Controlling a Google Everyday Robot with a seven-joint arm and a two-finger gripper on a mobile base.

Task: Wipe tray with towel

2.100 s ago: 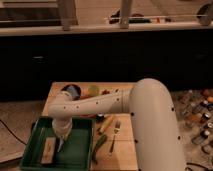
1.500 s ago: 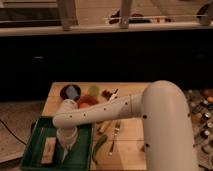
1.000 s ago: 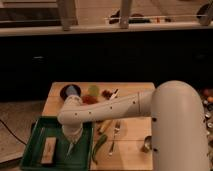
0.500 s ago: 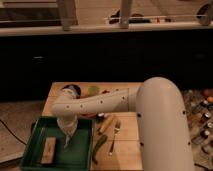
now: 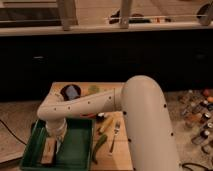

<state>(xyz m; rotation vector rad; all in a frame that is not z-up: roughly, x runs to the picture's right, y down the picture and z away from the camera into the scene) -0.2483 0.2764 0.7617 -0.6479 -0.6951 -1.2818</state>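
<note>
The dark-green tray point(image 5: 80, 150) lies at the lower left, on the left end of a wooden board. My white arm reaches in from the right and bends down into the tray. My gripper point(image 5: 57, 136) hangs over the tray's left half. It is shut on the towel point(image 5: 59, 145), a pale limp strip that hangs from it down to the tray floor. A tan block point(image 5: 49, 150) lies in the tray just left of the towel.
On the wooden board point(image 5: 117, 150) right of the tray lie a green pepper point(image 5: 100, 145), a fork point(image 5: 114, 135) and a yellowish piece point(image 5: 104, 125). A dark bowl point(image 5: 70, 91) and some food stand at the board's back. Small bottles point(image 5: 200, 107) stand on the floor at right.
The gripper with the towel swept from the tray's left to its middle and back to the left, now close to the tan block. The arm's big link swung along with it.
</note>
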